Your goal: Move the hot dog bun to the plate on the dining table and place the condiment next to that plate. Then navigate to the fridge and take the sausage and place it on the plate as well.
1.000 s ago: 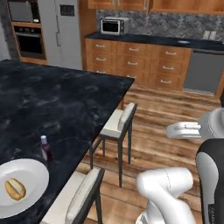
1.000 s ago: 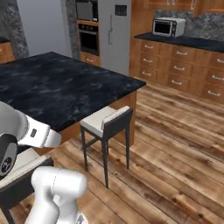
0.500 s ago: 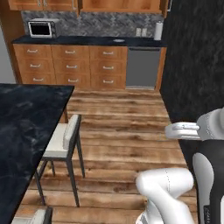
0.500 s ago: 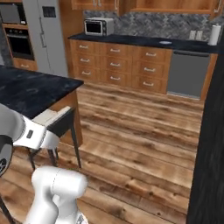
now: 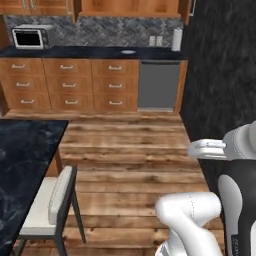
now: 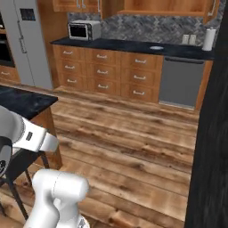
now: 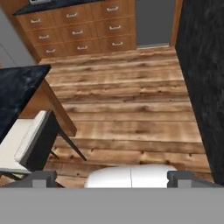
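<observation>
My gripper [image 7: 111,178] is open, its two dark fingertips [image 7: 41,177] wide apart with nothing between them, and it looks down at the wooden floor. A corner of the dining table [image 5: 25,150] with its black marble top sits at the left, also seen in the right base view [image 6: 22,100] and the hand view [image 7: 17,87]. The tall grey-silver fridge [image 6: 29,44] stands shut at the far left of the right base view. The hot dog bun, plate, condiment and sausage are out of view.
A white-seated chair [image 5: 50,200] stands at the table's corner. Wooden drawer cabinets [image 5: 70,85], a steel dishwasher [image 5: 157,85] and a microwave [image 5: 30,37] line the back wall. A dark wall [image 5: 220,75] rises close on the right. Open wood floor [image 5: 130,150] lies ahead.
The whole picture has swung to the right as the base turned; the table top with plate, bun and bottle has slid out at the left. The gripper has stayed open.
</observation>
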Controlling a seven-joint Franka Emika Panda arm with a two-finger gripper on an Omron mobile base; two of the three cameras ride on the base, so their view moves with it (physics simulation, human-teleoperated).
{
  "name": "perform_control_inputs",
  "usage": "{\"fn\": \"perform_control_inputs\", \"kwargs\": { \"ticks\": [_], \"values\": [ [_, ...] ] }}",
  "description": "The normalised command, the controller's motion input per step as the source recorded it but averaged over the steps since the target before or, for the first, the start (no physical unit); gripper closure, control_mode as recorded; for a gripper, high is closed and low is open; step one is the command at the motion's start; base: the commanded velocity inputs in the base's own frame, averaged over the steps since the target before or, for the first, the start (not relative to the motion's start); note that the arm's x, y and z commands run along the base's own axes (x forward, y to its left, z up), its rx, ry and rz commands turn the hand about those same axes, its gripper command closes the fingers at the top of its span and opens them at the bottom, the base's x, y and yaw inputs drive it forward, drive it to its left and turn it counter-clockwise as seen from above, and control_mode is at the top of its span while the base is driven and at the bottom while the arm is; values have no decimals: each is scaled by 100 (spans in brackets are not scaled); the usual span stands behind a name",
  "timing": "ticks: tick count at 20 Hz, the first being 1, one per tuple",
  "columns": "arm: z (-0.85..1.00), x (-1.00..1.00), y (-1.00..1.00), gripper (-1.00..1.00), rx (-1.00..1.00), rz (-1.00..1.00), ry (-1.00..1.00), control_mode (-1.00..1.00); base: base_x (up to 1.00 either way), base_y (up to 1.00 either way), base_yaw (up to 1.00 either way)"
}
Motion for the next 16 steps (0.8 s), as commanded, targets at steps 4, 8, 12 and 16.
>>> {"fn": "perform_control_inputs", "kwargs": {
  "ticks": [4,8,12,16],
  "values": [
    [0,0,0,-100,0,0,0,100,100,-27,3],
    [0,0,0,-100,0,0,0,100,100,-30,31],
    [0,0,0,-100,0,0,0,100,100,-26,37],
    [0,0,0,-100,0,0,0,100,100,-17,45]
  ]
}}
